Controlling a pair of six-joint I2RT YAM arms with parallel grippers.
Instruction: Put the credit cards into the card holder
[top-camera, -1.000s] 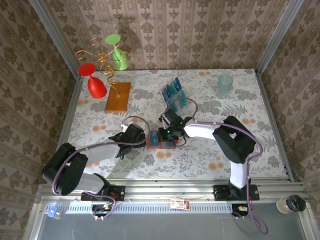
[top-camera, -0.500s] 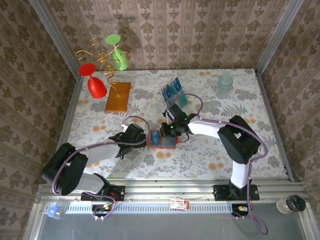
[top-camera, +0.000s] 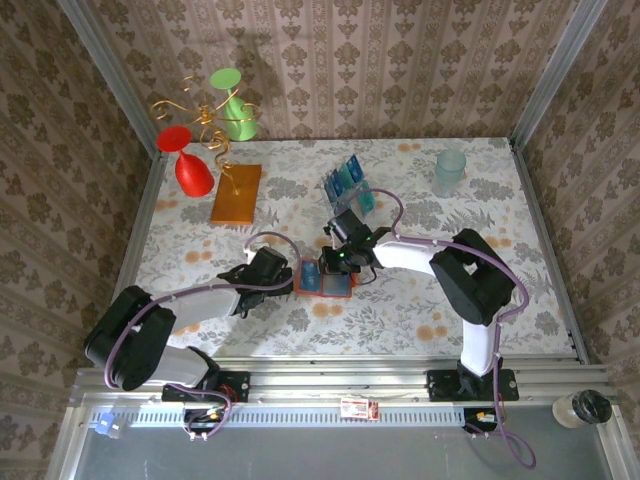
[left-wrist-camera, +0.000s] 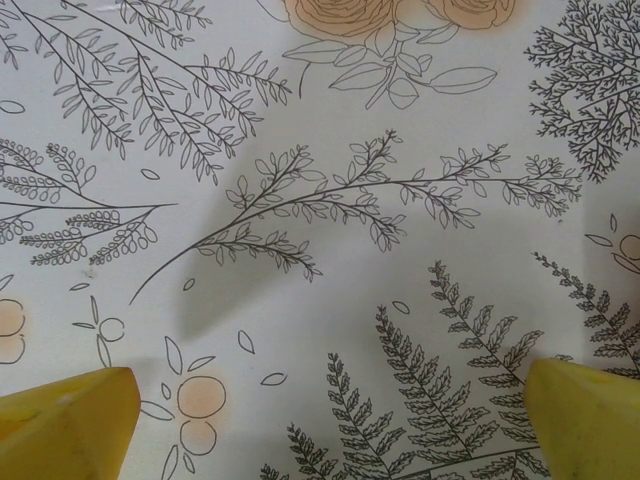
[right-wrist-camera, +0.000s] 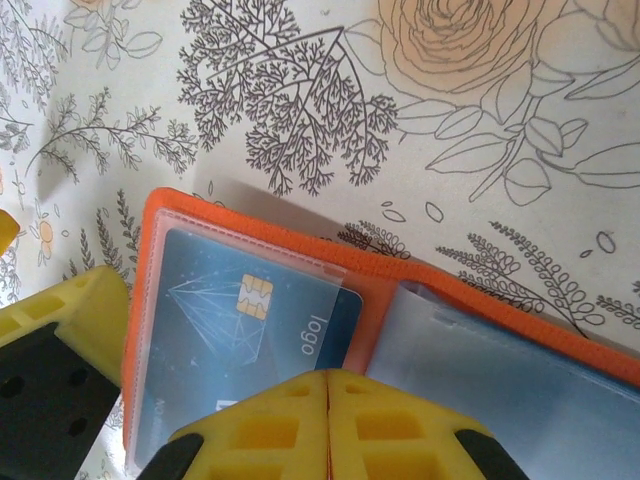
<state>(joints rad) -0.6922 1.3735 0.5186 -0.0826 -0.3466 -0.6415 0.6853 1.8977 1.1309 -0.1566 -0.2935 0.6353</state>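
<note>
Floral tablecloth (top-camera: 400, 310) between damask-papered walls (top-camera: 400, 60), open card holder (top-camera: 328, 283) mid-table

Left gripper (left-wrist-camera: 330, 420): jaws spread wide, only bare tabletop (left-wrist-camera: 330, 250) between and ahead of them. Right gripper (right-wrist-camera: 328, 400): jaws pressed together over the open card holder (right-wrist-camera: 378, 305), with the left gripper tight on their left. Beyond the right jaws the clear card rack (top-camera: 348, 188) stands near. Right of them is open tabletop, with the cup (top-camera: 449, 172) well apart.
</note>
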